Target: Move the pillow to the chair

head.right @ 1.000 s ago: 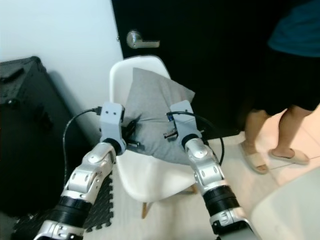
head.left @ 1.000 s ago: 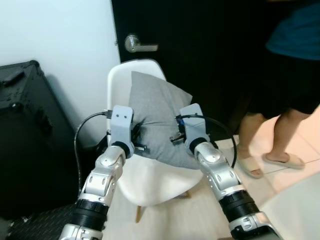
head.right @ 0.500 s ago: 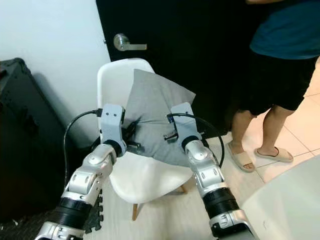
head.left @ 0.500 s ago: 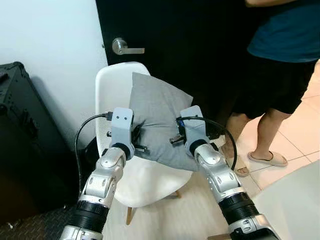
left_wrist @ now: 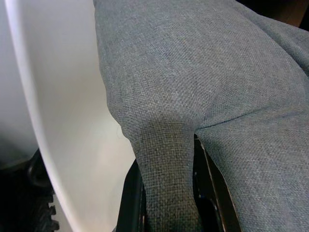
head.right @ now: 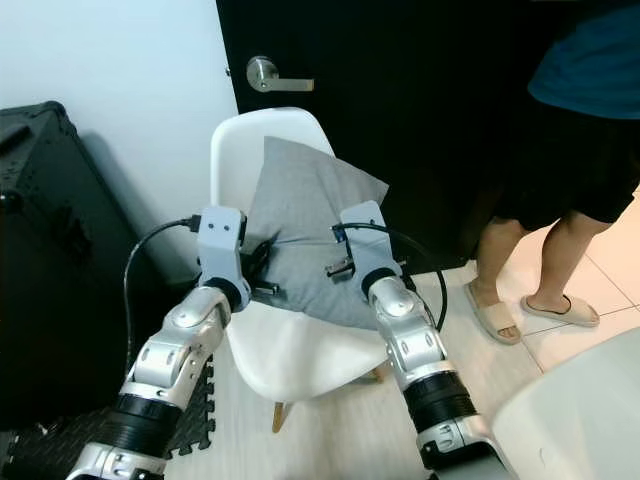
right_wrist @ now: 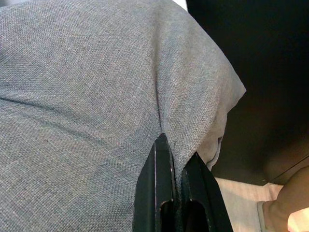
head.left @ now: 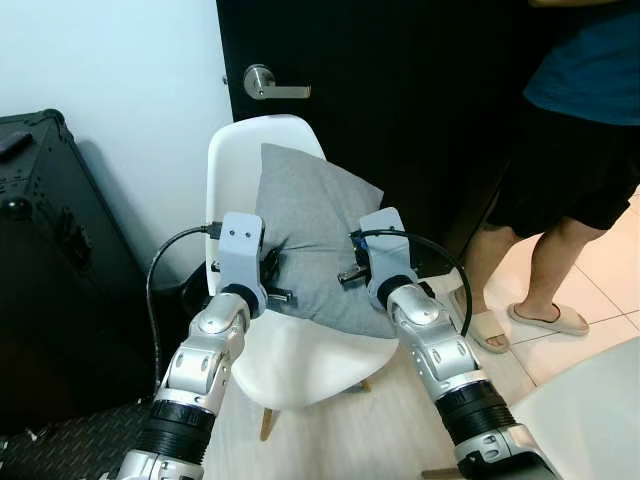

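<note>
The camera has swung since half a second ago: the scene around the pillow now sits a little further right and higher in the head views, and the person (head.left: 575, 150) by the door shows less of the upper body. The pillow (head.left: 310, 235) and both grippers keep the same relation to one another as before, but the chair has shifted relative to them.

The grey pillow is held up by both grippers in front of the white chair's backrest, its lower edge over the seat and one corner hanging past the seat's right side. The left gripper (left_wrist: 166, 193) is clenched on a fold of the pillow's fabric near its lower left edge; the cloth is pinched into a ridge between the two black fingers (left_wrist: 130, 203), with the white chair shell just beside it. The right gripper (right_wrist: 176, 188) is likewise clamped on the pillow, its fingers (right_wrist: 157, 183) nearly together with a thin pleat of fabric caught between them, close to the pillow's right corner. In the head views both silver arms reach forward, wrists at either side of the pillow.

Behind the chair stands a dark door (head.left: 400, 90) with a silver handle (head.left: 268, 84). A black case (head.left: 55, 260) stands left of the chair. The person stands to the right in dark shorts and a blue top, wearing beige slippers (head.left: 548, 318) on the tiled floor.
</note>
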Robot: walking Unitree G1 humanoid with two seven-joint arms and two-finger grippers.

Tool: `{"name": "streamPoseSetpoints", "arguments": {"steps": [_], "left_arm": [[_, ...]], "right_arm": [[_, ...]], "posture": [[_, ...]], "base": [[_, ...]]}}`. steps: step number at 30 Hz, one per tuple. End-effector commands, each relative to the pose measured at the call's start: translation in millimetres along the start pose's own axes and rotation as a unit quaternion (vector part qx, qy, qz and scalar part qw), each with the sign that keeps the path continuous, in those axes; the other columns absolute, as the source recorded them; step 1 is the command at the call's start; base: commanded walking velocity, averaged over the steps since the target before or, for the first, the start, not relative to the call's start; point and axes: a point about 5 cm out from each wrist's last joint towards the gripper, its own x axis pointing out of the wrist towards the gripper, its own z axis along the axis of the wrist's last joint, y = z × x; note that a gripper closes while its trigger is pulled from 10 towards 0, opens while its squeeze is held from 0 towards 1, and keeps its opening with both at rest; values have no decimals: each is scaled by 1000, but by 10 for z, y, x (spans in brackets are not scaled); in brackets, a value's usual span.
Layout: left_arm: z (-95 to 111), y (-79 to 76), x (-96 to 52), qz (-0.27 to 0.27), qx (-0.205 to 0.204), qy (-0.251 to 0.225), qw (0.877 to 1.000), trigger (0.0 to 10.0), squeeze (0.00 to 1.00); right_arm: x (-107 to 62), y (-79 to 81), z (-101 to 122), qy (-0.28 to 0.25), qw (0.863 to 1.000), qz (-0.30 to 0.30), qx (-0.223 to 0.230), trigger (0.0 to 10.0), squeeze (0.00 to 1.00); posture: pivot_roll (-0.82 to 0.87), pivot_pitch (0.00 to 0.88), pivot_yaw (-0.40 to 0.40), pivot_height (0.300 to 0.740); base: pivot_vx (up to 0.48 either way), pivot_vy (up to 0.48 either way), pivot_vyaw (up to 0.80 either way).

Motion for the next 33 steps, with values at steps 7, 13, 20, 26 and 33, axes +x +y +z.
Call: {"name": "streamPoseSetpoints", "arguments": {"steps": [7,13,20,26,33], "left_arm": [[128,393,-53,92,-3,-33,995,10000,0],[133,408,-49,96,1,-32,995,10000,0],[134,414,-42,99,4,-32,995,10000,0],[143,396,-33,100,8,-36,994,10000,0],[118,396,-28,100,10,-31,994,10000,0]], "right_arm": [[-43,-255,-62,13,998,-53,4,10000,0],[-41,-249,-62,12,998,-54,5,10000,0],[-41,-246,-67,13,998,-54,6,10000,0],[-39,-240,-70,12,998,-54,8,10000,0],[-39,-221,-86,13,999,-46,16,10000,0]], "posture": [[22,59,-6,740],[25,56,-3,740],[27,55,-1,740],[28,49,3,740],[28,42,5,740]], "base": [[404,0,0],[305,0,0],[0,0,0],[0,0,0],[0,0,0]]}}
